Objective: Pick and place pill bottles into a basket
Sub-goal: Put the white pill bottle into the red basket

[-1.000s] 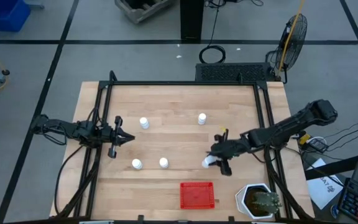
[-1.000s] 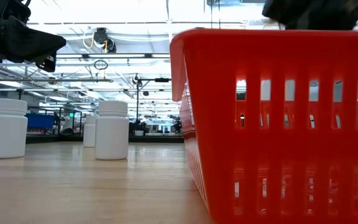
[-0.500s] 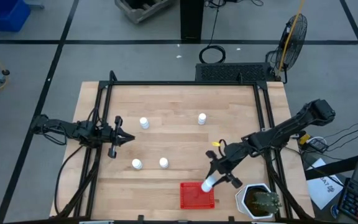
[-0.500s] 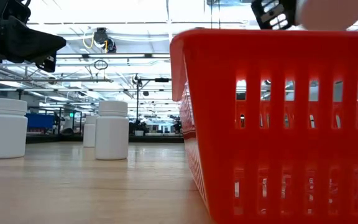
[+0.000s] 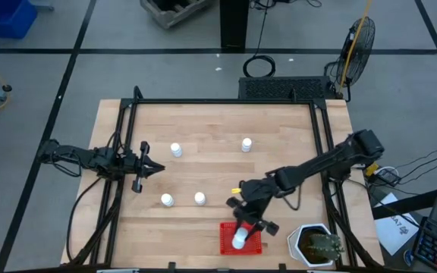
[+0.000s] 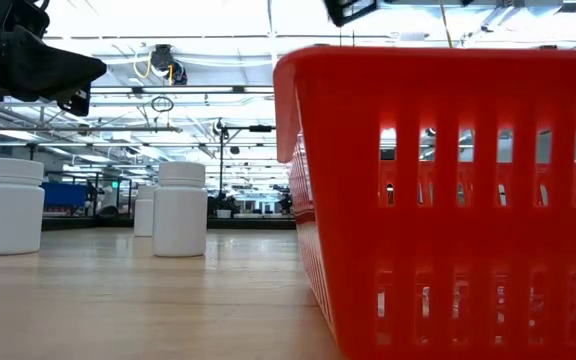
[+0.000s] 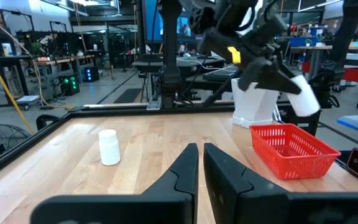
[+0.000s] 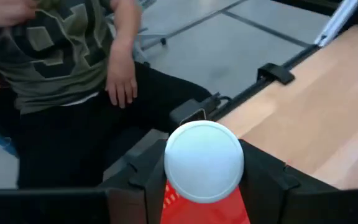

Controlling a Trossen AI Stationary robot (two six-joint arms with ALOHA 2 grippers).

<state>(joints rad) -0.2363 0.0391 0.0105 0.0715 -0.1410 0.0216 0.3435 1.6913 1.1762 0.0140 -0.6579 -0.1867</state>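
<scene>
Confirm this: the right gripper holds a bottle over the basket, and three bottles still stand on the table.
Wrong count: four bottles stand on the table, as the high view shows. The right gripper does hold a bottle over the basket.

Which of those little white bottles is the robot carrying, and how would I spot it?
Find the red basket at the table's near edge, beside the white plant pot. Directly above it hangs the right arm's hand, clamped on one pill bottle. It is the only bottle in the air; the four others stand on the wood.
</scene>
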